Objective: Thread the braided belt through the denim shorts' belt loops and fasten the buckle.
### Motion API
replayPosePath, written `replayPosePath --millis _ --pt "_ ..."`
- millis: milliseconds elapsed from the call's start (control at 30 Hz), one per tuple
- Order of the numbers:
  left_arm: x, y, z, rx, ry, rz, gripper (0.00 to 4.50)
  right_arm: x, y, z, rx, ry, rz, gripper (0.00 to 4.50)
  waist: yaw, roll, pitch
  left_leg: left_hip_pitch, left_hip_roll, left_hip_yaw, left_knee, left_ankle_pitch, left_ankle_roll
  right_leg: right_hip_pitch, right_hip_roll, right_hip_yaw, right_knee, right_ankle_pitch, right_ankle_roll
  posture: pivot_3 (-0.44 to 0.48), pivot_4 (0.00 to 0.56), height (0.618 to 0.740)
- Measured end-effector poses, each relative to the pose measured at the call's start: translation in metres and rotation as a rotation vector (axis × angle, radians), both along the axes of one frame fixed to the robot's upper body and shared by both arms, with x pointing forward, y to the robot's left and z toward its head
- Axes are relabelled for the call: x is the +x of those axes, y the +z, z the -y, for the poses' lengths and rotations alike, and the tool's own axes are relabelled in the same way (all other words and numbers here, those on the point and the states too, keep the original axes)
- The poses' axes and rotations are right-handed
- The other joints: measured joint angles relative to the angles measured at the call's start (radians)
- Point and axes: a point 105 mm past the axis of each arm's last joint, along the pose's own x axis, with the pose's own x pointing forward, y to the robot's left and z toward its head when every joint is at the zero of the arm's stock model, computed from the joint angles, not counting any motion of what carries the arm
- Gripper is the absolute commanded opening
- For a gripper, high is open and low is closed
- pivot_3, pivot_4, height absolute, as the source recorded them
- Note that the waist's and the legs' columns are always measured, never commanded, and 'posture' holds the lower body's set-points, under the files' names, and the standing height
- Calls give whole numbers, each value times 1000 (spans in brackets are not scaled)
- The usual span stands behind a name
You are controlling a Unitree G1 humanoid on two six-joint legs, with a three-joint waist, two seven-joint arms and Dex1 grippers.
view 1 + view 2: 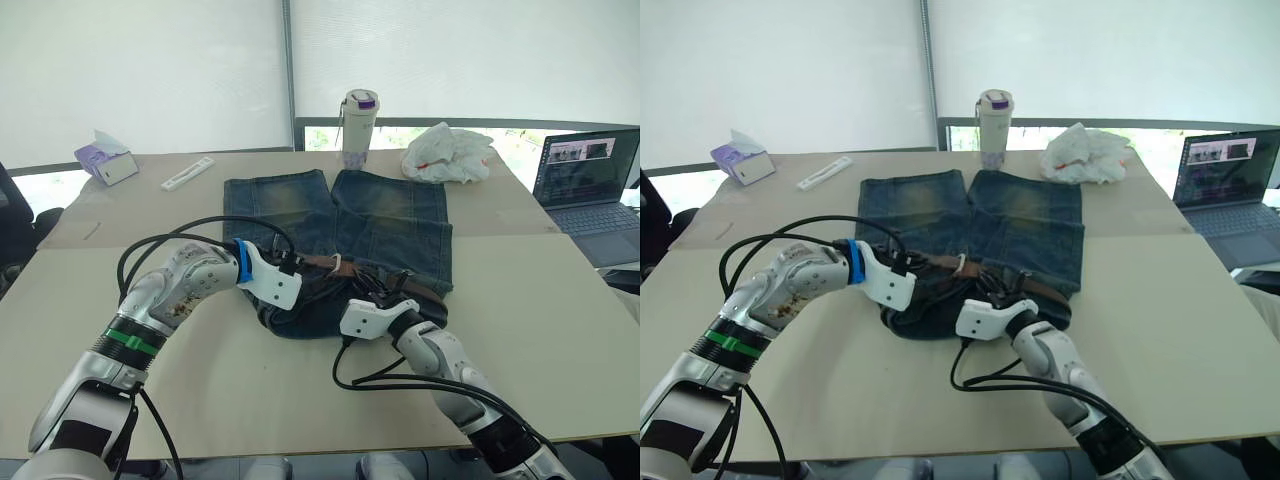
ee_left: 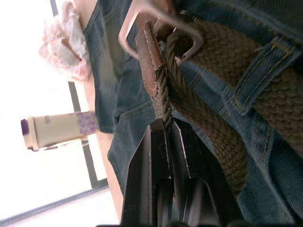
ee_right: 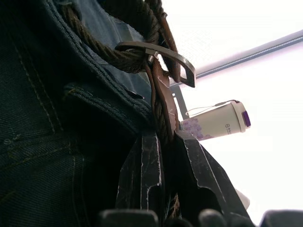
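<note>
On the bench (image 1: 560, 300), the denim shorts (image 1: 385, 225) lie flat with the legs pointing toward the far edge and the waistband nearest the robot. The braided belt (image 1: 425, 290) runs along that waistband, and in the left wrist view it passes under one of the belt loops (image 2: 258, 71). The buckle (image 1: 336, 264) sits near the middle of the waistband, between the two hands. The left hand (image 2: 166, 127) is closed on the belt's leather-tipped end just short of the buckle, with the braid pinched between its black fingers. The right hand (image 3: 163, 139) is likewise clamped on the strap right below the buckle, the leather piece that holds the buckle standing up between its fingers. Both hands are raised above the waistband, close to one another and on either side of the buckle.

Beyond the shorts stands a white tumbler (image 1: 359, 128) with a purple lid; its printing is too small to read. To the right of the shorts are a crumpled plastic bag (image 1: 448, 153) and, further off, an open laptop (image 1: 588, 190) whose screen text is not legible. To the left of the shorts lies a tissue box (image 1: 106, 160).
</note>
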Motion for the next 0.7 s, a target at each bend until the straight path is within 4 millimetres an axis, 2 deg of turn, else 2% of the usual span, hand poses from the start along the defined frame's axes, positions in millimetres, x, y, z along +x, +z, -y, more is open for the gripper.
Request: replayPosePath --millis 267,533,633,700 --pt "0 3 11 -26 -35 7 0 1 0 -2 14 -4 6 19 0 0 0 0 0 0 0 0 0 0 0 0 0 0 0 0 150 740" --pt "-2 -6 33 -142 -33 -39 0 3 -4 -4 29 4 -8 19 -2 0 0 0 0 0 0 0 0 0 0 0 1 0 0 0 150 740" --pt "0 -9 42 -236 3 -77 0 5 -3 -2 87 -10 -33 19 -1 0 0 0 0 0 1 0 0 0 0 0 1 0 0 0 150 740" --pt "2 -13 45 -318 47 -128 0 6 -6 0 141 -19 -75 1037 -1 0 0 0 0 -1 1 0 0 0 0 0 2 0 0 0 150 740"
